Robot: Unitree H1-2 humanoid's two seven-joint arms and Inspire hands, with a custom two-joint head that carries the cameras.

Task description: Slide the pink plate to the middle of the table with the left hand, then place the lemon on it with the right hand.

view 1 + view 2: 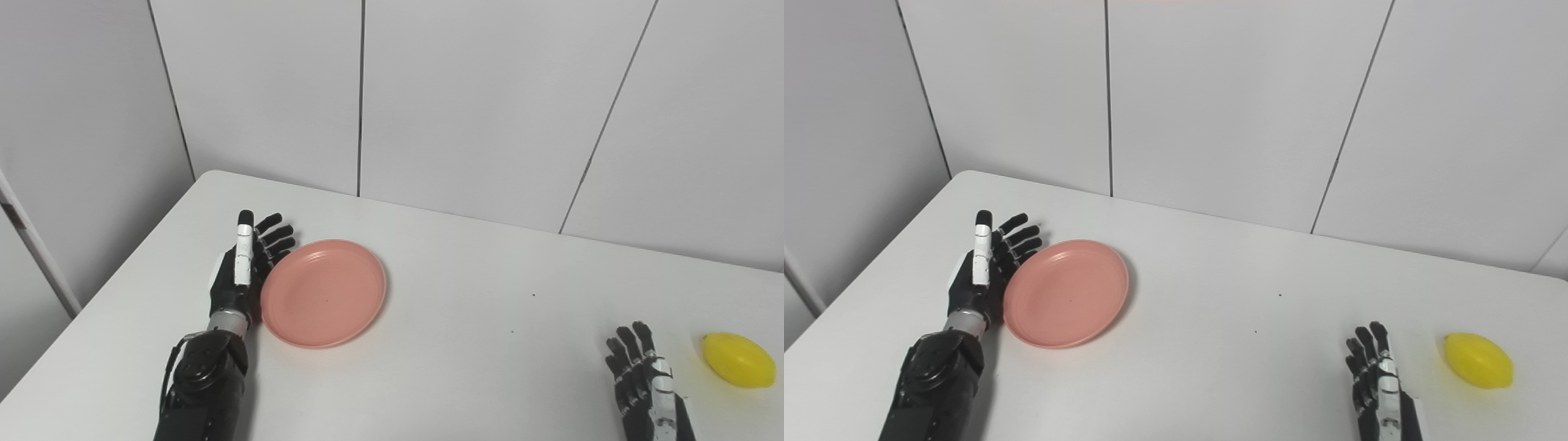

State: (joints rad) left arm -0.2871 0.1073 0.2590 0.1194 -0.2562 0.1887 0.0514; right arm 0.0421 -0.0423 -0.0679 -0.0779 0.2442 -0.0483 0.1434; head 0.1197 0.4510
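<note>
- Pink round plastic plate (323,293) sits left of tabletop (478,343) centre; left hand (245,269) open, flat vs rim.
- Push w/ palm low, steady.
- Right hand (643,380) open, empty, near yellow lemon (738,359).

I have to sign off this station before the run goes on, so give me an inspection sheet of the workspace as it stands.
Surface: white table, a few tiny dark specks, otherwise bare.
Job's things: pink plate sits tilted on the table's left part, nothing on it; lemon lies on the table at the right, apart from the plate.
Clutter: nothing seen.
Hands: left hand open, fingers apart, set against the plate's left rim; right hand open, holds nothing, beside the lemon without touching it.
Cables: a thin dark cable along the left forearm.
Surroundings: white wall panels behind the table.
</note>
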